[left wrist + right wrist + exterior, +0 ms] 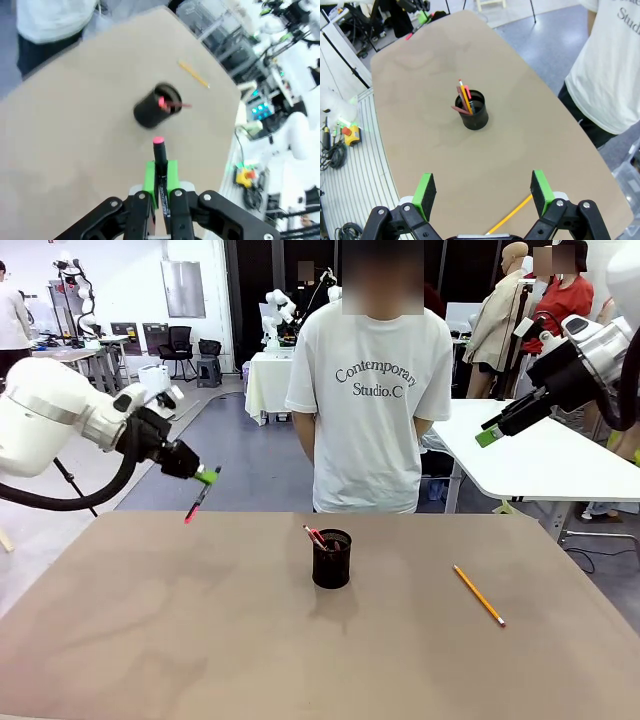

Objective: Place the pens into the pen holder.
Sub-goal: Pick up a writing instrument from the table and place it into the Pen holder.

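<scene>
Clamping one pen (200, 498): left tool (207, 476) | right tool (482, 175) spread, empty | one pencil (478, 595) (tabletop (150, 640))

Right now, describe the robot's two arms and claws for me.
Both arms are glossy white rounded shells, the left arm and the right arm, with a black cable looping under the left. The left claw and right claw are black, two-fingered, tipped with bright green pads.

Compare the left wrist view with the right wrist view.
Left wrist: the left claw up close, shut on a black pen with a pink tip, pointing toward the holder. Right wrist: the right claw, open, high over the table, and the pens standing in the holder, sharply seen. Both: the holder, the pencil lying on the table, the person's white shirt.
</scene>
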`<state>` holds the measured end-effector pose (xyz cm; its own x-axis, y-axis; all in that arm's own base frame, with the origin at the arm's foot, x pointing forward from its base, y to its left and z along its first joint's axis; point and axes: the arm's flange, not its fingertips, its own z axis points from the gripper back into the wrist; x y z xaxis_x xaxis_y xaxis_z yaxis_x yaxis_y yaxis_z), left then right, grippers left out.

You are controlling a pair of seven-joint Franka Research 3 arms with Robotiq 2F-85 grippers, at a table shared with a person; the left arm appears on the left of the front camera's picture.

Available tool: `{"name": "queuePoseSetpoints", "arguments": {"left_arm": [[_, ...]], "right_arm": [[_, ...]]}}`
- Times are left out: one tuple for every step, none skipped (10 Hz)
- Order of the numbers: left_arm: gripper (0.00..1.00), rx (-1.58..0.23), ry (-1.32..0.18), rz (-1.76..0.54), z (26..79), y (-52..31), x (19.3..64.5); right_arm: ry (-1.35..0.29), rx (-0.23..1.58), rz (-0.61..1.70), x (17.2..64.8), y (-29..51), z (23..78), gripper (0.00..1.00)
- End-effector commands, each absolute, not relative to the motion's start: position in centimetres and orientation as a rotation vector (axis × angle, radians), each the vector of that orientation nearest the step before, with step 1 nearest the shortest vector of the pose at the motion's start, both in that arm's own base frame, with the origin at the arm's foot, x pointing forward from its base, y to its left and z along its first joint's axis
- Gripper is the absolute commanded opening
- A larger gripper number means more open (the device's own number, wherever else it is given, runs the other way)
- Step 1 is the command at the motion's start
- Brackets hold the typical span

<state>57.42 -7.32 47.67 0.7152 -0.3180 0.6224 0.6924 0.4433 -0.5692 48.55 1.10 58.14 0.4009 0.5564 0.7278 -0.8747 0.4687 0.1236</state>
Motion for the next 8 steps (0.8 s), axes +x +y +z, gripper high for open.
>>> {"name": "queuePoseSetpoints", "arguments": {"left_arm": [[0.00,-0.980,-0.713,-0.765,48.1,-7.1,54.4],[0.00,-0.989,-0.807,-0.830,48.9,-6.8,53.7],[0.00,-1.003,-0.885,-0.883,49.6,-6.3,53.0],[0.00,-1.035,-0.963,-0.935,50.2,-5.8,52.3],[0.00,-1.010,-1.022,-0.983,51.0,-5.5,51.3],[0.00,-0.998,-1.088,-1.013,51.9,-4.9,50.4],[0.00,-0.915,-1.158,-1.042,52.6,-4.4,49.4],[0.00,-0.864,-1.200,-1.080,53.0,-4.2,48.8]], "right_arm": [[-0.683,0.560,0.960,48.6,1.2,58.3,1.00],[-0.683,0.560,0.960,48.6,1.2,58.3,1.00],[-0.683,0.560,0.960,48.6,1.2,58.3,1.00],[-0.683,0.560,0.960,48.6,1.2,58.3,1.00],[-0.683,0.560,0.960,48.6,1.2,58.3,1.00],[-0.683,0.560,0.960,48.6,1.2,58.3,1.00],[-0.683,0.560,0.960,48.6,1.2,58.3,1.00],[-0.683,0.560,0.960,48.6,1.2,58.3,1.00]]}}
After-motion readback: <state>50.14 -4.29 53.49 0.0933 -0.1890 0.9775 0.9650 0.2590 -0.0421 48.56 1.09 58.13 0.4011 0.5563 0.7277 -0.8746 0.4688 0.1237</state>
